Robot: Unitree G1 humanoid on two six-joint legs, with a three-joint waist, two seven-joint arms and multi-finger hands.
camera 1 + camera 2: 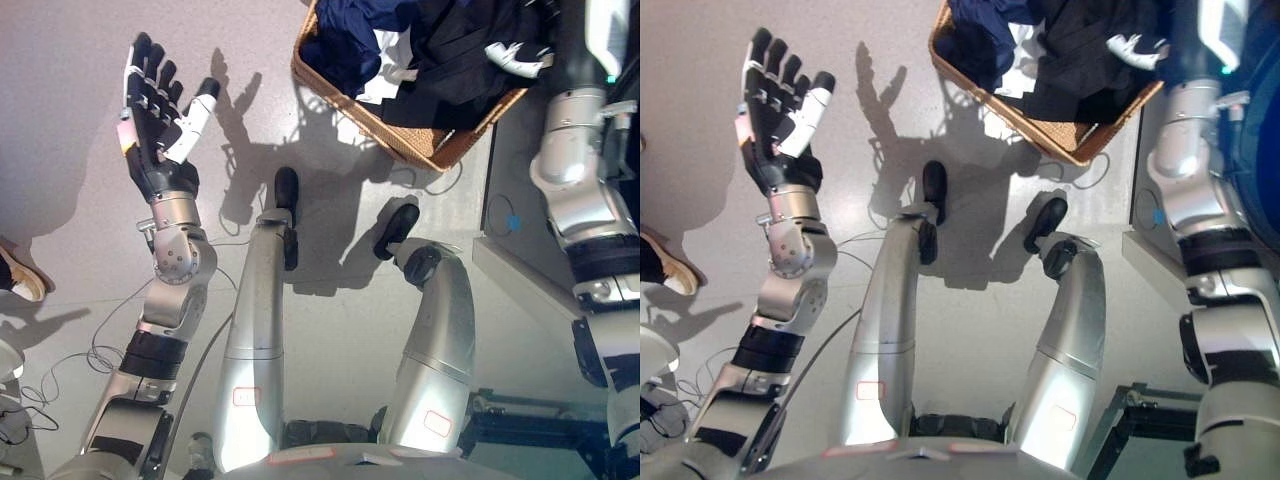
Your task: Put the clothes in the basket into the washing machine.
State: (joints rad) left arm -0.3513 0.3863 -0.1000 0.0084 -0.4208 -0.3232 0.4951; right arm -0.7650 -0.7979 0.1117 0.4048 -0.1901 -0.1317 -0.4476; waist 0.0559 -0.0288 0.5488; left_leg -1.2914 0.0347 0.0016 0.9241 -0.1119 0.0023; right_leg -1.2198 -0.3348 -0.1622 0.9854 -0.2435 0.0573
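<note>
A wicker basket (400,135) stands on the floor at the top of both views. It holds a heap of clothes: navy cloth (350,40), a white piece (392,62) and black garments (455,65). My right arm reaches up along the right side, and my right hand (518,52) is at the black garments of the basket. Only white fingertips show against the dark cloth, so its grip is unclear. My left hand (155,110) is raised over bare floor at the left, well apart from the basket, with fingers spread and empty.
A person's shoe (20,278) shows at the left edge. A pale raised ledge (520,285) runs along the right, and a blue rounded shape (1255,170) sits behind my right arm. Grey floor (70,200) lies left of the basket.
</note>
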